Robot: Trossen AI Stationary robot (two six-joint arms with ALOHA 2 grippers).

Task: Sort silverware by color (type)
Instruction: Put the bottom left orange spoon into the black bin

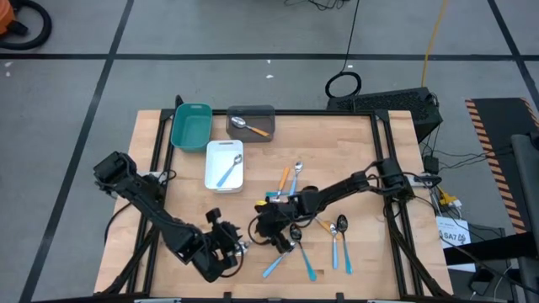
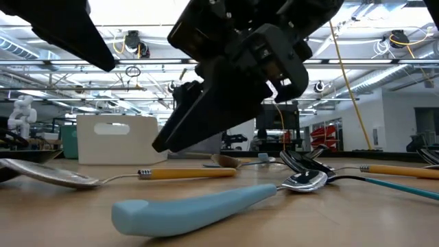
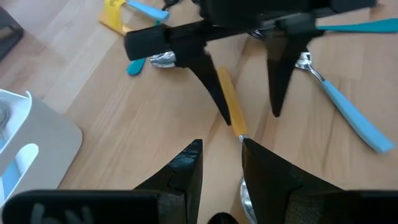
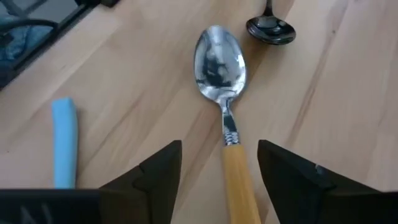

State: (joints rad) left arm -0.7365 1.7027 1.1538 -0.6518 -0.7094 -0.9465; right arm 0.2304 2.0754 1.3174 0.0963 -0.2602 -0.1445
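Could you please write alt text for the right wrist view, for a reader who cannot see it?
The right pincer stands open over the orange-handled spoon, which lies on the wooden table with its silver bowl pointing away. A light-blue handle lies beside it, and a dark spoon bowl sits farther off.

Two dark, jointed robot arms point(image 1: 160, 215) of matte black plastic. Each gripper point(image 4: 217, 171) ends in two tapered, wedge-shaped black fingers point(image 3: 186, 171).
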